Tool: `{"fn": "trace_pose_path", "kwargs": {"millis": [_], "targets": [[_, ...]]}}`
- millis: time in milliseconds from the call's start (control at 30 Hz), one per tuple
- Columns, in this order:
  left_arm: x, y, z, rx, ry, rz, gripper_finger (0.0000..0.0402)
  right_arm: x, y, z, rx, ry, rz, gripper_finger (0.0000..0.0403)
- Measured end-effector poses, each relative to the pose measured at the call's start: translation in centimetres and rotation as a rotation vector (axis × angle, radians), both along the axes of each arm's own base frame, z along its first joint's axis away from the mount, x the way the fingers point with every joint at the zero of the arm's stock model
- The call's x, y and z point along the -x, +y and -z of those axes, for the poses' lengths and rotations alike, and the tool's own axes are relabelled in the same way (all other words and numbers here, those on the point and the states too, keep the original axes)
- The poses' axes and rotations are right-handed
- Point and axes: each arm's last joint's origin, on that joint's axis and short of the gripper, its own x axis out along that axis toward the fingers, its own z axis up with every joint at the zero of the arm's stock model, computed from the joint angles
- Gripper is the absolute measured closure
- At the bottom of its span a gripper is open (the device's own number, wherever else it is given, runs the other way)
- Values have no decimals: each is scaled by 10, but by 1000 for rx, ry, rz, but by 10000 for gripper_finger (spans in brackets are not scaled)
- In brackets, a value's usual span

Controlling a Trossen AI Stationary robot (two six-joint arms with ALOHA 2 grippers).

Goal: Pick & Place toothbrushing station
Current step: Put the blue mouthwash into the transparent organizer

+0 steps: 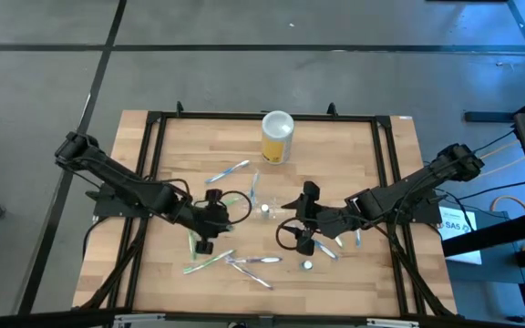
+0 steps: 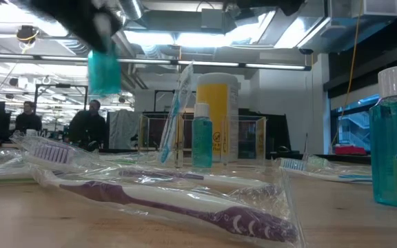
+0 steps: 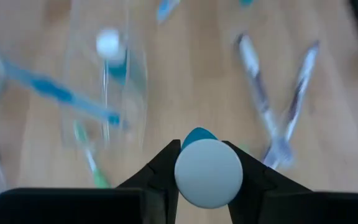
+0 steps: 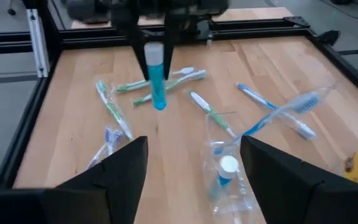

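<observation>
The toothbrushing station [image 4: 229,180] is a clear container standing at the table's middle [image 1: 261,202]. In it stand a small white-capped blue bottle [image 4: 227,167] and a blue toothbrush [image 4: 278,115] that leans out over its rim. My left gripper [image 4: 156,50] is left of the container, shut on a second small blue bottle [image 4: 157,84], which is in the air. My right gripper [image 4: 194,168] hovers open just right of the container [image 1: 292,219], with nothing between its fingers. My left gripper pinches the small blue bottle at its white-capped top end [image 3: 208,173] between its two fingers, one on each side. The fingers come slanting down from the table's left. The bottle hangs upright below them, its bottom [image 4: 159,104] lifted clear of the table.
A yellow canister with a white lid [image 1: 278,137] stands at the far middle. Several wrapped toothbrushes lie around the container, among them a purple one [image 2: 171,200] near the front edge. A small mouthwash bottle [image 2: 395,138] stands at the low view's right.
</observation>
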Motion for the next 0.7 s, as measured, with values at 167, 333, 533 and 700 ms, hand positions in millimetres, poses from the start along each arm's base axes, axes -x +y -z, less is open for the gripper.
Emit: {"fn": "trace_pose_path", "kwargs": {"millis": [167, 333, 533, 700], "targets": [[-7, -1, -25, -74, -96, 12, 313, -6, 4, 6, -2, 0, -28, 153], [-12, -3, -35, -81, -156, 49, 313, -13, 4, 7, -28, -30, -32, 133], [-17, -5, -37, -78, -201, 69, 313, -22, -2, 13, -31, -28, -11, 92], [-23, -7, -39, -88, -251, 89, 313, -31, -8, 21, -45, -14, -17, 80]]}}
